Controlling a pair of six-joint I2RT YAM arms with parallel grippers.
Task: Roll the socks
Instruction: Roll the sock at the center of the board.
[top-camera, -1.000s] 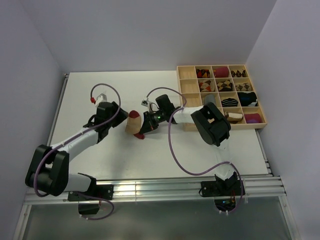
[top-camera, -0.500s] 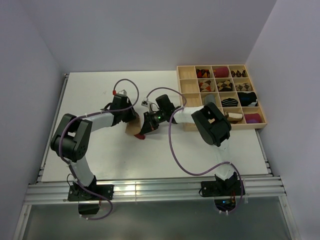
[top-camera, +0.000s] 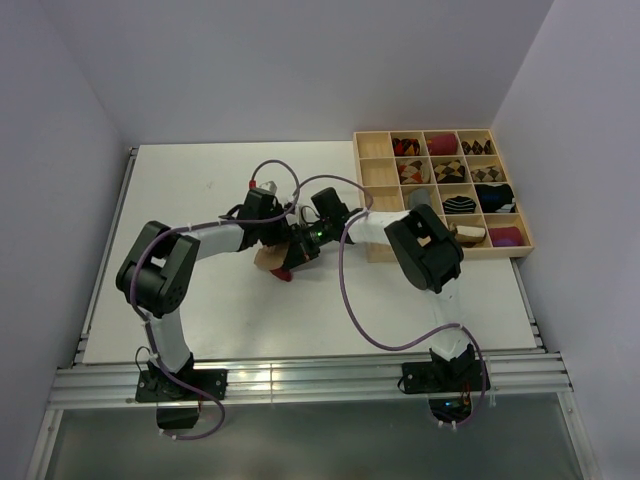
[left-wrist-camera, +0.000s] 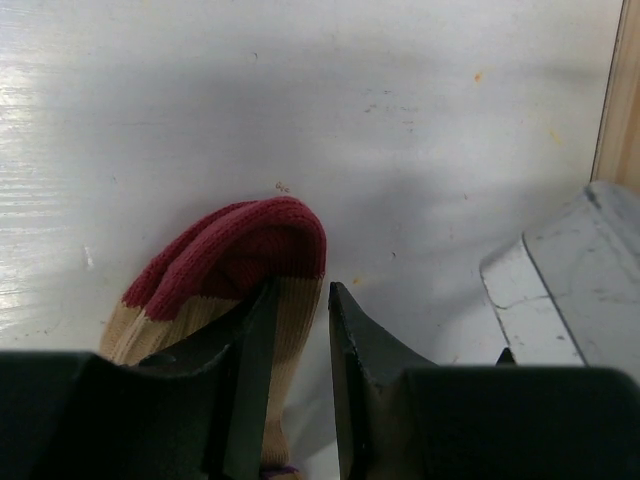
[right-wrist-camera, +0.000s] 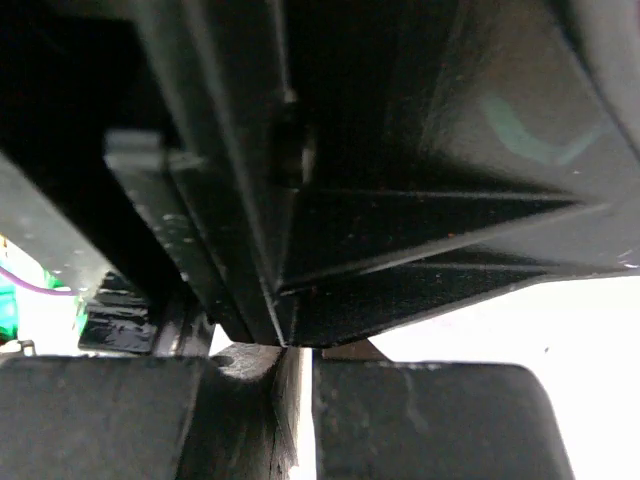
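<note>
The left gripper (left-wrist-camera: 302, 292) comes in from the table's (top-camera: 180, 190) left side. Its jaws stand narrow and pinch the beige body of the sock (left-wrist-camera: 235, 250) just behind the dark-red toe. The sock lies near the middle of the table, left of the wooden tray (top-camera: 440, 132), with its long axis running roughly from far edge to near edge. The right gripper (right-wrist-camera: 298, 365) meets it from the right with jaws closed. Whether it has caught fabric cannot be told. Both grippers are at the sock, so the roll probably follows that axis.

top: bright, even | L wrist: soft shadows | R wrist: dark, blurry
</note>
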